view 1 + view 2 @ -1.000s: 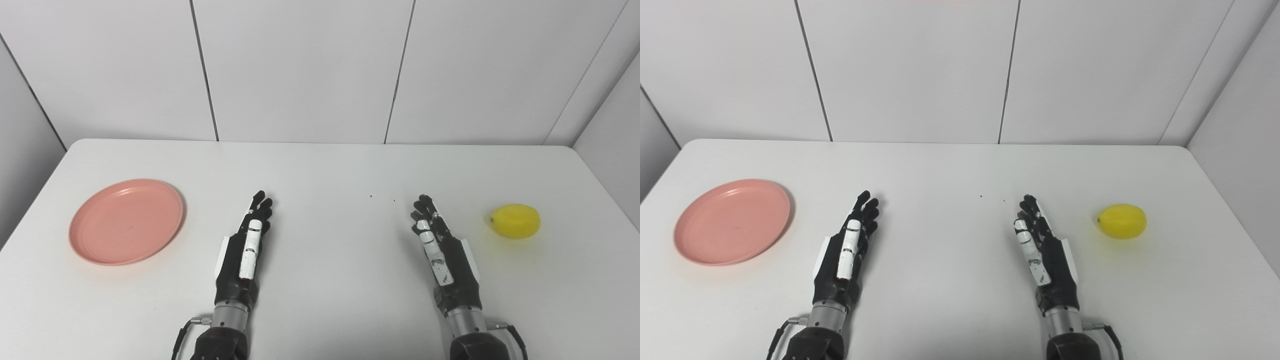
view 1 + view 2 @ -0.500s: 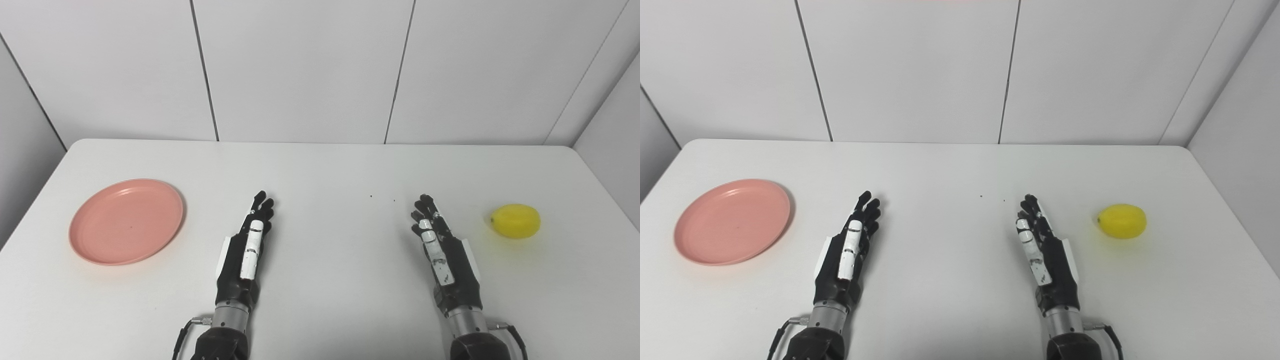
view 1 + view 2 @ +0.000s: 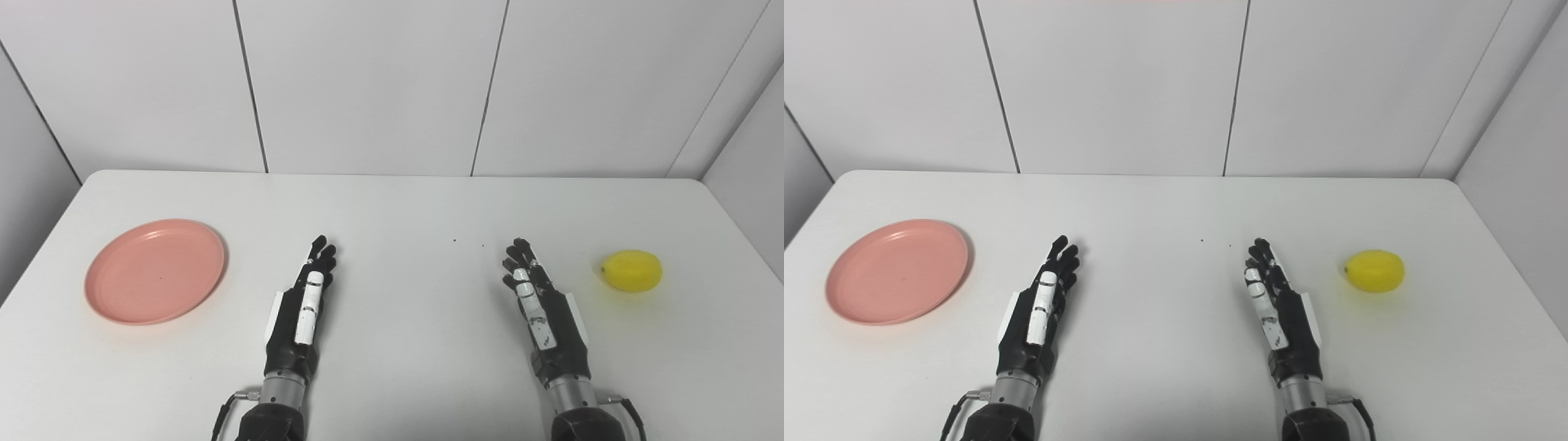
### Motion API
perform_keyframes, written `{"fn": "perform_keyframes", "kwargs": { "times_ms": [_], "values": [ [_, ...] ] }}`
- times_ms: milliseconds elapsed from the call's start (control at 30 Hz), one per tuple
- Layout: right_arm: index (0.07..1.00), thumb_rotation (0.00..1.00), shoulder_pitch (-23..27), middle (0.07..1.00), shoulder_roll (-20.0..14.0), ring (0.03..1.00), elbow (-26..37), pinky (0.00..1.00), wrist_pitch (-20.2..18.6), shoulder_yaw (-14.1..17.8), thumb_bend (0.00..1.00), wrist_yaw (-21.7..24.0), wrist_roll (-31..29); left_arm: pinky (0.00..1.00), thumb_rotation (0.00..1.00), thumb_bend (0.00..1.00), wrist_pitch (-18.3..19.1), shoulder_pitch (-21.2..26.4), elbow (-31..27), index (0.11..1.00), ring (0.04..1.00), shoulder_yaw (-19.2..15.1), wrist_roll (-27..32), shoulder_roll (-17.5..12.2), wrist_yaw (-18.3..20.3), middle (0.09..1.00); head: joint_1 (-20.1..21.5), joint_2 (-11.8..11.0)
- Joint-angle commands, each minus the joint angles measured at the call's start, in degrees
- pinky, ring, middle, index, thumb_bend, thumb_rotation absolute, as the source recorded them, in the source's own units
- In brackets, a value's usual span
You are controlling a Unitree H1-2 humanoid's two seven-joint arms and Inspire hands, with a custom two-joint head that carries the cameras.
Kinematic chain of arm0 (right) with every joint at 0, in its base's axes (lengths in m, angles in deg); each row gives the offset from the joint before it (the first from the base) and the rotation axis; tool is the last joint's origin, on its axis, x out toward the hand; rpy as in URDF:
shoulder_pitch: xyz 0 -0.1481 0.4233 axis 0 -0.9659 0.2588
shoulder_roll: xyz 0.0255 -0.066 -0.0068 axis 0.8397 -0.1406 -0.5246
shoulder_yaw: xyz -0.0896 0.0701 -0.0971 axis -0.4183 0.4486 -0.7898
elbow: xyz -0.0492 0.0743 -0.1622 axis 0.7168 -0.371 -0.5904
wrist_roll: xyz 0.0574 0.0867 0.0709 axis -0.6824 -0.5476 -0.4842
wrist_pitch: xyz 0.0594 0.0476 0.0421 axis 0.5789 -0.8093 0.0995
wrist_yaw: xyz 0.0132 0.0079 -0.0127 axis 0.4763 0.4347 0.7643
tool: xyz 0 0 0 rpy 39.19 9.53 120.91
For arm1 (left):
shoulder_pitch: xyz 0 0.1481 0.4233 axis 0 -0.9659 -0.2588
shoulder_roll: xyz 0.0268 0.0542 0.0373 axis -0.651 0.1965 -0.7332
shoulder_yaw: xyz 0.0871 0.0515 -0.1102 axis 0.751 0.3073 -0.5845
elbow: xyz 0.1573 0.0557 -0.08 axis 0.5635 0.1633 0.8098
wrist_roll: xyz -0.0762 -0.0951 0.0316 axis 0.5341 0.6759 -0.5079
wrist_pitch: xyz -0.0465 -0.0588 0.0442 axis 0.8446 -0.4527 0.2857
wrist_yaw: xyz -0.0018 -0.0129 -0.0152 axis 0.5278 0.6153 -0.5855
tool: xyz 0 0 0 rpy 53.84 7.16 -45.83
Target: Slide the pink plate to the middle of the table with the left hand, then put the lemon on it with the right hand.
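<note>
A round pink plate (image 3: 154, 271) lies on the left side of the white table (image 3: 398, 202), with nothing on it. A yellow lemon (image 3: 631, 270) rests on the table at the right. My left hand (image 3: 300, 309) lies near the front of the table, right of the plate and well apart from it, fingers stretched forward, open and holding nothing. My right hand (image 3: 542, 312) lies the same way left of the lemon, with a gap between them, open and holding nothing.
White wall panels stand behind the table's far edge. Two tiny dark specks (image 3: 454, 240) mark the table surface between the hands. The table's left and right edges run close to the plate and the lemon.
</note>
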State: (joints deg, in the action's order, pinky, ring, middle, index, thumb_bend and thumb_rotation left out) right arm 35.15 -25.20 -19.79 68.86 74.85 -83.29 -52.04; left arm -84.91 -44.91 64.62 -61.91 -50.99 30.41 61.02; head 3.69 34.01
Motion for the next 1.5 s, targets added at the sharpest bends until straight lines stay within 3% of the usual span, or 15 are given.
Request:
{"fn": "perform_keyframes", "kwargs": {
  "times_ms": [0, 167, 433, 667, 800, 967, 1133, 1200, 1467],
  "values": [
    [0.94, 0.82, 1.03, 0.938, -0.21, 0.94, 1.89, 0.94, 2.28, 0.14, 0.52, 0.61, -0.5, 0.98, 1.0, 0.42, -0.92, 0.4, -1.19, 0.947, 0.961, 0.6, -0.02, 0.41, 0.5, 0.956, -0.35, 0.02],
    [0.933, 0.82, 1.03, 0.934, -0.43, 0.936, 2.01, 0.93, 2.63, 0.18, 0.53, 0.85, -0.63, 0.97, 1.0, 0.41, -1.53, 0.72, -0.79, 0.94, 0.955, 0.06, 0.66, 0.73, 0.14, 0.949, -0.83, 0.16],
    [0.931, 0.83, 0.78, 0.934, -0.86, 0.932, 2.42, 0.93, 2.4, 0.4, 0.52, 0.96, -0.55, 0.99, 1.0, 0.46, 3.61, 1.47, -5.61, 0.933, 0.962, -1.63, 3.72, 0.23, 0.79, 0.951, -3.05, 0.0],
    [0.927, 0.86, 0.71, 0.931, -1.73, 0.926, 2.21, 0.92, 3.34, 0.21, 0.52, 1.19, 0.34, 0.97, 1.0, 0.53, 8.49, 3.95, -9.34, 0.899, 0.934, -2.55, 4.77, -2.43, 1.98, 0.915, -3.79, -0.23],
    [0.919, 0.85, 0.77, 0.925, -1.83, 0.923, 1.57, 0.92, 4.17, 0.3, 0.53, 1.19, 0.07, 0.92, 1.0, 0.51, 9.44, 5.32, -10.96, 0.877, 0.912, -4.9, 6.7, -3.1, 1.01, 0.896, -3.82, -0.3],
    [0.924, 0.85, 0.75, 0.928, -1.94, 0.926, 1.34, 0.92, 4.05, 0.19, 0.54, 1.35, -0.03, 0.99, 1.0, 0.56, 11.92, 6.95, -12.37, 0.875, 0.937, -8.51, 8.43, -4.92, 0.32, 0.901, -3.73, -0.65],
    [0.928, 0.84, 0.7, 0.928, -1.87, 0.928, 1.58, 0.92, 3.29, 0.18, 0.54, 1.21, 0.08, 0.97, 1.0, 0.56, 12.33, 9.13, -13.54, 0.848, 0.906, -11.49, 10.18, -7.27, 0.3, 0.871, -3.82, -0.77],
    [0.929, 0.85, 0.73, 0.929, -1.9, 0.93, 1.51, 0.93, 3.42, 0.16, 0.51, 1.32, -0.05, 0.88, 1.0, 0.55, 11.93, 9.76, -13.57, 0.832, 0.87, -12.17, 10.15, -7.66, -0.17, 0.852, -3.93, -0.92],
    [0.924, 0.84, 1.2, 0.927, -1.88, 0.923, 0.41, 0.92, 4.55, 0.1, 0.51, 1.43, -0.1, 0.8, 1.0, 0.58, 9.77, 13.29, -10.76, 0.807, 0.824, -16.26, 9.57, -11.88, -1.12, 0.82, -4.0, -1.33]
  ]
}}
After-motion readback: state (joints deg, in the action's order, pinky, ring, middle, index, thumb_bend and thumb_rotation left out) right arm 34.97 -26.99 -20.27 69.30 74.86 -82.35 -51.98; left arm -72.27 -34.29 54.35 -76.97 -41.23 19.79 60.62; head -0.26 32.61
